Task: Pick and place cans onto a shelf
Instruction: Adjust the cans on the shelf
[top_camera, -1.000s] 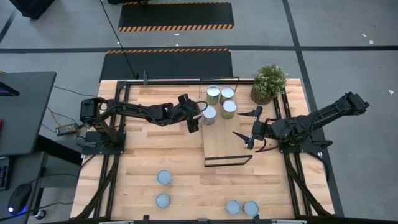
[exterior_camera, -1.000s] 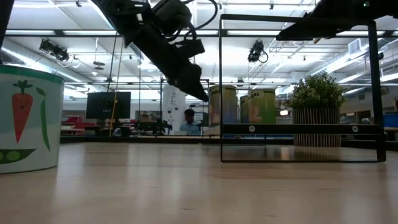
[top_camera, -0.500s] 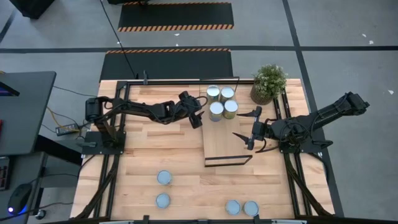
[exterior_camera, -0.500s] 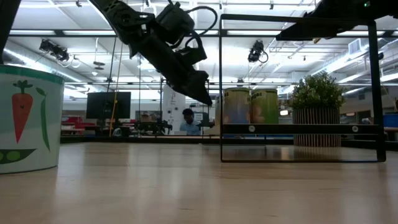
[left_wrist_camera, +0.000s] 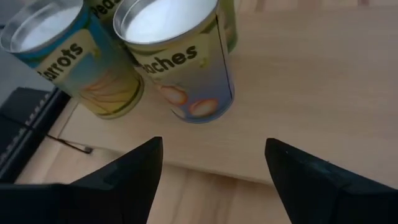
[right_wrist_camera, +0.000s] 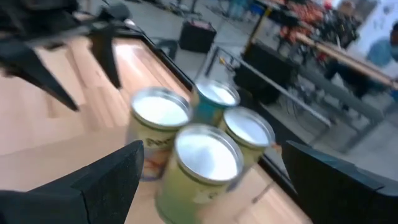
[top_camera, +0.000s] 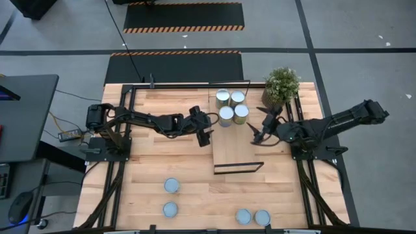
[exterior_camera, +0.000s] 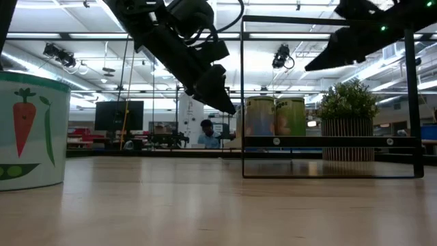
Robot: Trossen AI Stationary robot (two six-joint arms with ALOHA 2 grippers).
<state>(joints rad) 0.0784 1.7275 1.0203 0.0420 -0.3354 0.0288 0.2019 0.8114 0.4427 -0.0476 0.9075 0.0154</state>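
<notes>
**Already four cans on the shelf, four still on the tabletop**

Going left to right in the high view: the left gripper (top_camera: 203, 132) sits left of centre, just off the left edge of the shelf (top_camera: 235, 153), its fingers parted and holding nothing. Its wrist view shows the peaches can (left_wrist_camera: 180, 59) and the carrots can (left_wrist_camera: 74, 59) standing upright on the shelf board, ahead of the open fingers and clear of them, with a gap of bare wood between.

At the upper middle of the high view, four cans (top_camera: 231, 108) stand in a tight cluster at the far end of the shelf, touching or nearly so. Along the bottom of the frame four more cans wait on the tabletop: two at lower left (top_camera: 171, 186) and two side by side at lower centre-right (top_camera: 253, 217).

Right of the cluster, the right gripper (top_camera: 259, 130) hovers near the potted plant (top_camera: 281, 85), fingers spread wide and empty; the cluster lies just ahead of it in its wrist view (right_wrist_camera: 186, 143).

These cans look rigid and probably fairly heavy if full, with smooth labelled sides that could slip. The best hold is likely across the middle of the cylinder wall, keeping it upright.
</notes>
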